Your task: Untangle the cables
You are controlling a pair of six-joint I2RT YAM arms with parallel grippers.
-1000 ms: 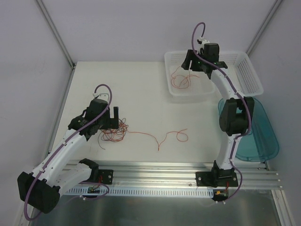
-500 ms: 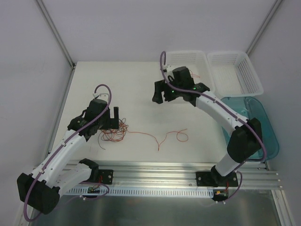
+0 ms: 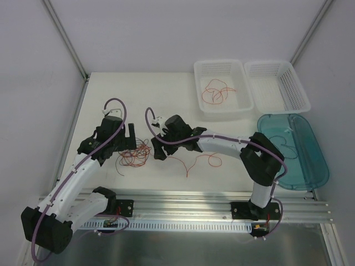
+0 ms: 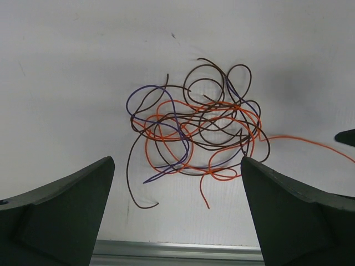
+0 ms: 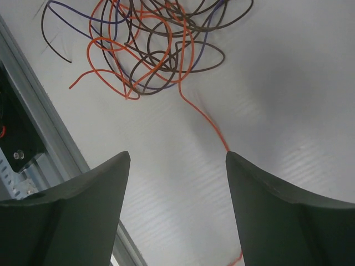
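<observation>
My left gripper (image 4: 176,166) and right gripper (image 5: 175,166) hover spread and empty at the cable tangle (image 4: 194,127), so next I'd pinch the orange strand (image 5: 205,119) trailing right.

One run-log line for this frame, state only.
tangle: knotted | left end effector: open, above tangle | right end effector: open, over orange strand trailing from tangle | basket: one red cable inside

Robotics lab test cell, white tabletop (image 3: 166,94), plain white enclosure walls (image 3: 183,33), aluminium mounting rail (image 3: 183,200) along the near edge
</observation>
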